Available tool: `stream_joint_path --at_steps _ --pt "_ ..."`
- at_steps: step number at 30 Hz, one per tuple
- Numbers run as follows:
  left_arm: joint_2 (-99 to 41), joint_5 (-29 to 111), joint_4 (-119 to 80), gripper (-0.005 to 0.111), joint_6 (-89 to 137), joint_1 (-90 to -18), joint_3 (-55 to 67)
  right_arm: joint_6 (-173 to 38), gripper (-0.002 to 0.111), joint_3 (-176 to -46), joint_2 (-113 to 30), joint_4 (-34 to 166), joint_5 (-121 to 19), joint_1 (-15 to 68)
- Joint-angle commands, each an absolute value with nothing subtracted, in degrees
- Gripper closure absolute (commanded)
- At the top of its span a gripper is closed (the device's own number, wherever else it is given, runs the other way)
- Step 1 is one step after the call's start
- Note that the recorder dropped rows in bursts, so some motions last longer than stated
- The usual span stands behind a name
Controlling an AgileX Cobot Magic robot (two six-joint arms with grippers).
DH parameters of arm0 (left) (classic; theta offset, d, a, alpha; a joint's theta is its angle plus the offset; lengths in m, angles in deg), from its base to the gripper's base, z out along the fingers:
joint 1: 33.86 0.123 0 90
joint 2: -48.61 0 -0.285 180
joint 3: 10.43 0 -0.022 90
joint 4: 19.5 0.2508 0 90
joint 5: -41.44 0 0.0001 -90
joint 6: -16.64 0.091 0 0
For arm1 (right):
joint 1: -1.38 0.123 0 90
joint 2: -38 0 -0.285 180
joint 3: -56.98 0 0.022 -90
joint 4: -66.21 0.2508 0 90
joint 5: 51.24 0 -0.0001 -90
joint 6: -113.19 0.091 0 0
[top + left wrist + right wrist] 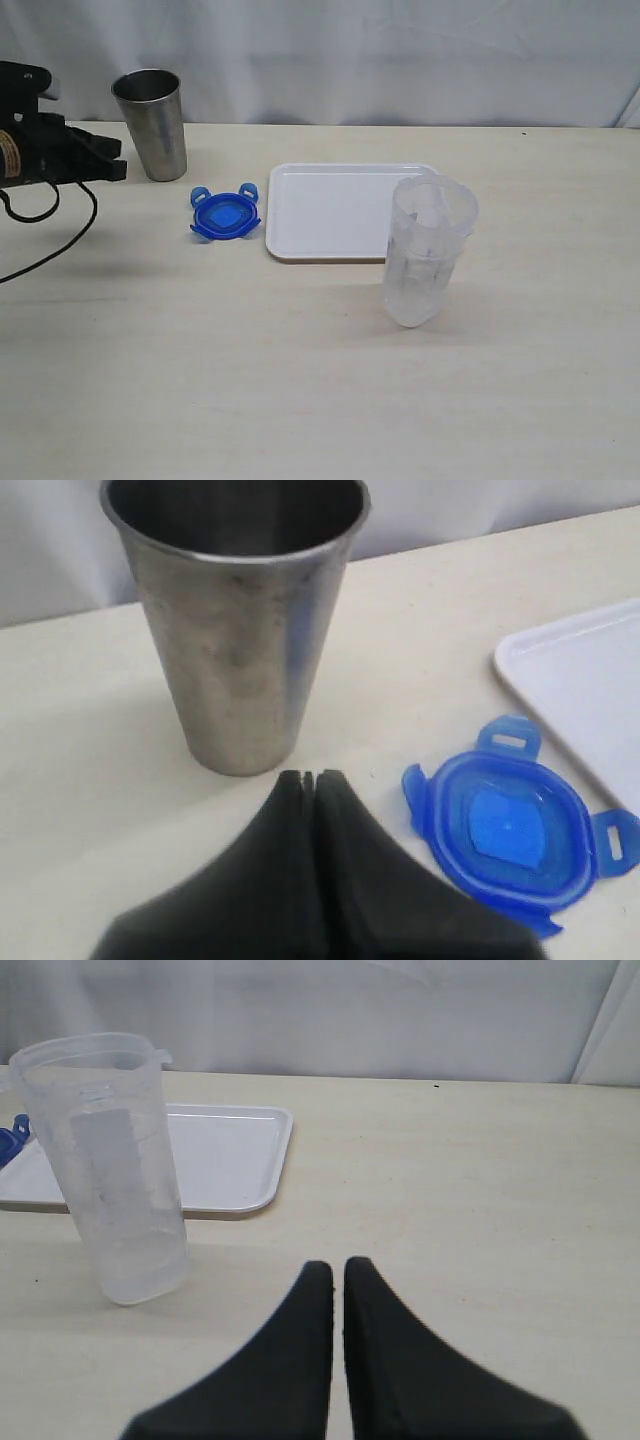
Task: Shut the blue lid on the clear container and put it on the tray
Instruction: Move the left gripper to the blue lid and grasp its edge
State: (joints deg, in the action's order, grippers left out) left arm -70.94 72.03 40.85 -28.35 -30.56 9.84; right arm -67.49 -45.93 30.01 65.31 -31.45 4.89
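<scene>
While neither claw holds anything, the task is judged to be at its first step. The left gripper (313,777) has its fingers pressed together on empty air and sits at the 9 o'clock edge of the exterior view. It points toward the steel cup (150,124), which is no part of the task. The right gripper (337,1265) is likewise closed and empty, aimed across bare table (300,400). The blue lid (226,215) lies flat on the table at 5 o'clock from the cup and at 9 o'clock from the tray (330,205), just beside its rim. Its flaps are splayed outward, probably so that it can seat over a rim before they are snapped down. The clear container (428,250) stands mouth-up on the table at 5 o'clock from the tray, at its near corner and not on it. This placement suits the order of work: lidding first, transfer second. The lid is on the left arm's side and the container on the right arm's. The left claw must open before it can take the lid.
</scene>
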Motion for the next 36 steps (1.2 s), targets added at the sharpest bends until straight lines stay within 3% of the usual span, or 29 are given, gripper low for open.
stream_joint_path --at_steps 1,6,9,21,31,36 --pt "-68.15 61.94 43.23 0.107 -34.37 -33.54 10.64 -67.37 0.104 -45.81 30.21 65.38 -31.42 4.64" --pt "-65.85 36.89 44.42 0.107 -34.14 -38.08 8.22 -67.37 0.104 -45.81 30.21 65.38 -31.42 4.64" --pt "-65.85 32.66 43.49 0.107 -34.4 -38.62 7.26 -67.37 0.104 -45.81 30.21 65.38 -31.42 4.64" --pt "-66.25 50.58 33.97 0.105 -37.78 -39.54 13.12 -67.37 0.104 -45.81 30.21 65.38 -31.42 4.64" --pt "-66.25 60.44 44.37 0.07 -36.91 -43.73 15.29 -67.37 0.104 -45.81 30.21 65.38 -31.42 4.64" --pt "-66.02 70.78 66.7 0.067 -35.52 -44.53 14.94 -67.37 0.104 -45.81 30.21 65.38 -31.42 4.64"
